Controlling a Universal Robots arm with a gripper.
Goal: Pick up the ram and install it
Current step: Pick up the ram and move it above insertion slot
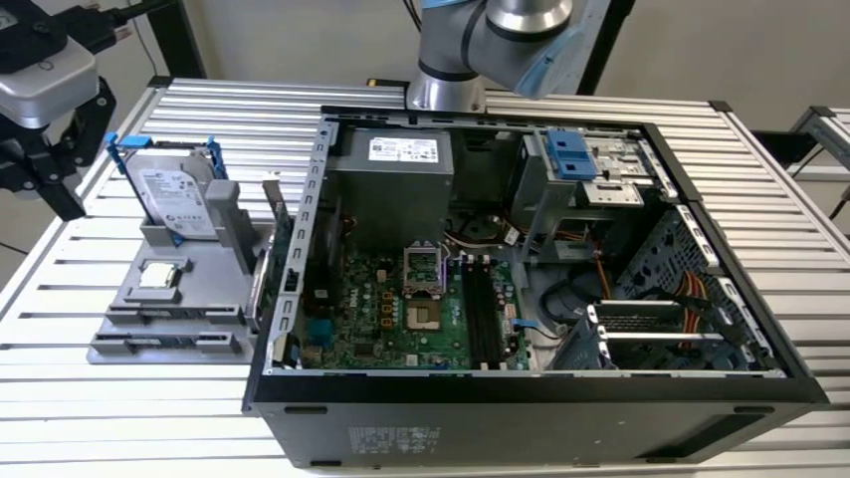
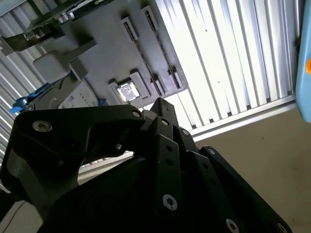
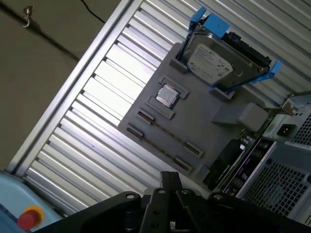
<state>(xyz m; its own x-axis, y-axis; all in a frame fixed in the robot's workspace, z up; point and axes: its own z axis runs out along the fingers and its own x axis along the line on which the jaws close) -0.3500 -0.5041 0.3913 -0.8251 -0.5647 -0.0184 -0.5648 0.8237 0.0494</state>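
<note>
The ram (image 1: pixel 275 214) is standing on its long edge in the two long slots at the front of the grey holder (image 1: pixel 133 339). In the first wrist view the ram (image 3: pixel 235 158) is showing as two thin strips, each between a pair of grey end supports on the holder. Nothing is touching it. Further back, the hard drive (image 1: pixel 173 194) in its blue frame is standing upright at the back of the holder, and the small silver chip (image 1: pixel 159 276) is lying flat in its square seat in front of the drive. The gripper (image 1: pixel 38 171) is hanging well apart from the ram, above the desk (image 1: pixel 133 418) at the exterior view's left, beyond the hard drive. Its fingers are closed. The case is lying open on the desk with the motherboard (image 1: pixel 385 309) facing up, and the arm (image 1: pixel 505 30) is rising behind it.
</note>
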